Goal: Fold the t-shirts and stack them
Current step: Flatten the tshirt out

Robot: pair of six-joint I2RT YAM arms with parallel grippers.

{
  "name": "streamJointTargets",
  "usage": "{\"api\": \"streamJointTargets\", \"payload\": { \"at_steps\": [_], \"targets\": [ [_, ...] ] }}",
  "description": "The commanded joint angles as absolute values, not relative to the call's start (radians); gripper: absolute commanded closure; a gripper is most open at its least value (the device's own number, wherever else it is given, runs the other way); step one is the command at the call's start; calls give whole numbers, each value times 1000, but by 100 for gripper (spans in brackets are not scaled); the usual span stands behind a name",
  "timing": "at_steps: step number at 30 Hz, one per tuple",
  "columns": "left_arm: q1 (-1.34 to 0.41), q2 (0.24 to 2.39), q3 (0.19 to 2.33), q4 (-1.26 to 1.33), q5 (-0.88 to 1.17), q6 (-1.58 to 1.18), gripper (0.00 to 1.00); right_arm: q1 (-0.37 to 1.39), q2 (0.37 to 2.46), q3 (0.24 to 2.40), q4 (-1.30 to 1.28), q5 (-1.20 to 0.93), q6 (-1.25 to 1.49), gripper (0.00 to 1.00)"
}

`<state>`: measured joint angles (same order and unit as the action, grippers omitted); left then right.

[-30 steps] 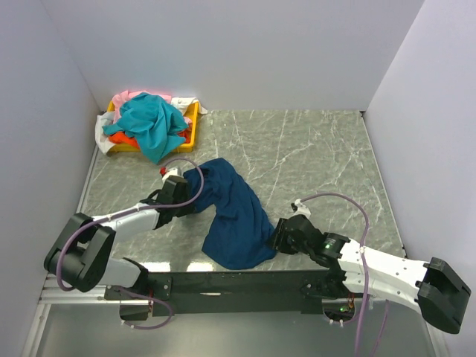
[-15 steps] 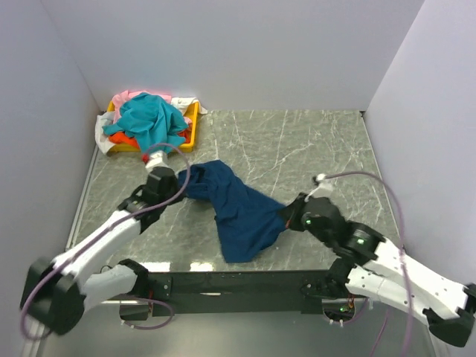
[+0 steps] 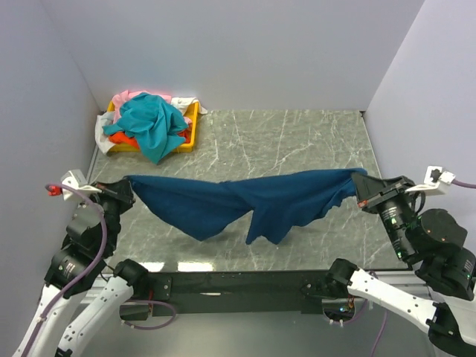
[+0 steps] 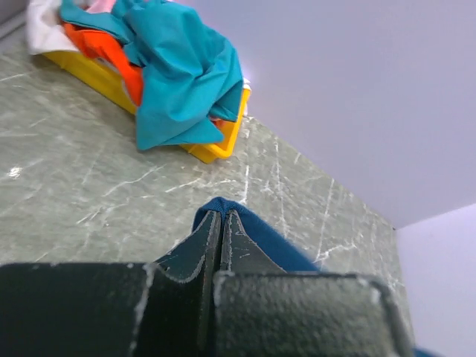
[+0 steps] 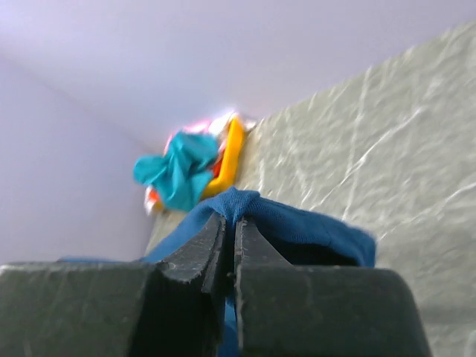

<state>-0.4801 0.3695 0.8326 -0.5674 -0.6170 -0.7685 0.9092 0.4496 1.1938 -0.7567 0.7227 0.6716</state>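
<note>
Two ends of the navy t-shirt point(image 3: 223, 204) are pinched tight — left gripper point(image 3: 123, 193) at left, right gripper point(image 3: 362, 193) at right — so it hangs spread above the near table point(image 3: 297, 141); next, likely, lowering it flat for folding.

Left arm point(image 3: 83, 230) and right arm point(image 3: 435, 242) share glossy white shells and black cylindrical joints; a thin purple cable point(image 3: 103, 236) loops along each; left gripper point(image 4: 222, 217) and right gripper point(image 5: 232, 221) are matte black, edges flecked white; a black base rail point(image 3: 245, 284) joins both.
</note>
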Motion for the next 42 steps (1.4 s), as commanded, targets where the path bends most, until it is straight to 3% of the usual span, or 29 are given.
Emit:
{"api": "streamJointTargets", "payload": {
  "at_steps": [1,7,9,10,13,14,16,17,20,22,26,28,32,42],
  "targets": [
    [-476,399,819,-615,-663,-758,100,905,506,1247,-660,871,546,100],
    [-476,589,726,-471,-525,-752,100,864,705,1246,-458,938,364,100],
    [-474,639,706,-417,-488,-746,100,662,817,1258,-449,766,373,100],
    [-474,687,703,-408,-477,-747,100,575,851,1259,-434,513,388,100],
    [-471,759,687,-356,-436,-741,100,291,1003,1210,-344,275,426,100],
    [-471,776,683,-344,-420,-733,100,244,1044,1200,-324,161,433,95],
    [-468,825,678,-328,-378,-721,100,140,1187,1186,-296,22,440,77],
    [-469,839,675,-325,-367,-718,100,121,1234,1186,-307,-67,446,48],
    [-468,868,658,-301,-331,-704,100,107,1357,1142,-354,-116,469,34],
    [-468,873,649,-293,-313,-700,100,107,1339,996,-284,-156,505,27],
    [-468,871,632,-285,-302,-698,100,113,1229,677,-98,-293,615,27],
    [-468,873,630,-281,-299,-701,100,120,1213,622,-69,-292,627,29],
    [-468,882,624,-270,-273,-706,100,126,1197,562,-110,-174,630,30],
    [-468,884,601,-270,-275,-707,100,126,1221,509,-118,-126,624,36]
  ]
}}
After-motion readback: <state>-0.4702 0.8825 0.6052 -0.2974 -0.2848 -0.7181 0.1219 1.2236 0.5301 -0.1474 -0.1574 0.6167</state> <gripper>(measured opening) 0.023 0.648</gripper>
